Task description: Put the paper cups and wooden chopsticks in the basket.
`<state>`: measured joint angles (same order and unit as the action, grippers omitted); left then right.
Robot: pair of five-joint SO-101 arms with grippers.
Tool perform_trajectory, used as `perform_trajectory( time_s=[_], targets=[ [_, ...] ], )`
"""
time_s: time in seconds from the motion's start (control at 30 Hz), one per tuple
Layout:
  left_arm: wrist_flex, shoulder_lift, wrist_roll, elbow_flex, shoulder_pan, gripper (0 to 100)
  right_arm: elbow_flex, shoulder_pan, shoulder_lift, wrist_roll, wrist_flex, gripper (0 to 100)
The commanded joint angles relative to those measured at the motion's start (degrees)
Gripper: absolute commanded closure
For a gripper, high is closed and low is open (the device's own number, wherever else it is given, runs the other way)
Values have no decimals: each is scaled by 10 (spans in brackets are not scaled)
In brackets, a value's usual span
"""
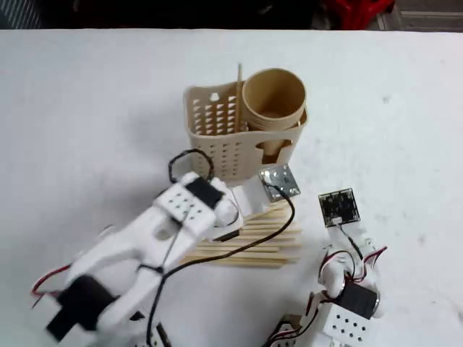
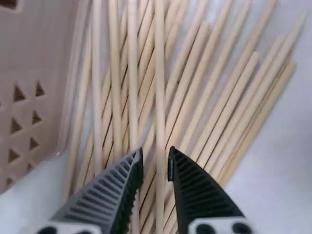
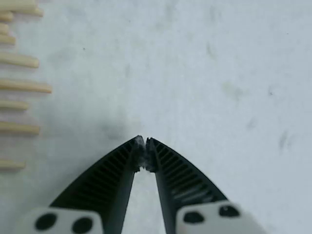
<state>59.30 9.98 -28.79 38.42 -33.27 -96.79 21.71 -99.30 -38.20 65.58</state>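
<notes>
Counter (image 1: 87, 108): white, we see basket (image 1: 217, 144) at its middle
Paper cups (image 1: 273, 97): stacked inside basket, right side
Chopsticks (image 1: 268, 246): heaped just near of basket
Left claw (image 2: 156, 158): slightly parted astride one chopstick
Right claw (image 3: 145, 144): closed over counter, right of chopsticks

Seen from above, the left arm (image 1: 145, 246) covered much of the wooden chopsticks (image 1: 278, 253) at lower centre and was cut off at the lower left edge; the right arm (image 1: 347, 289) ran off the bottom edge. How many paper cups (image 1: 273, 94) nested in the basket (image 1: 231, 152) could not be told
</notes>
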Motion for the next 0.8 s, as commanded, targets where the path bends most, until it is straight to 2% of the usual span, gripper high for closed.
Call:
perform_trajectory(
  time_s=[0.0, 0.63, 0.77],
  targets=[
    [-11, -56, -9, -47, -7, 858, -4, -6, -5, -7, 1, 981],
    [-45, -73, -4, -43, 0, 846, -4, -6, -5, -7, 1, 981],
    [-52, -117, -4, -55, -1, 846, -4, -6, -5, -7, 1, 981]
  ],
)
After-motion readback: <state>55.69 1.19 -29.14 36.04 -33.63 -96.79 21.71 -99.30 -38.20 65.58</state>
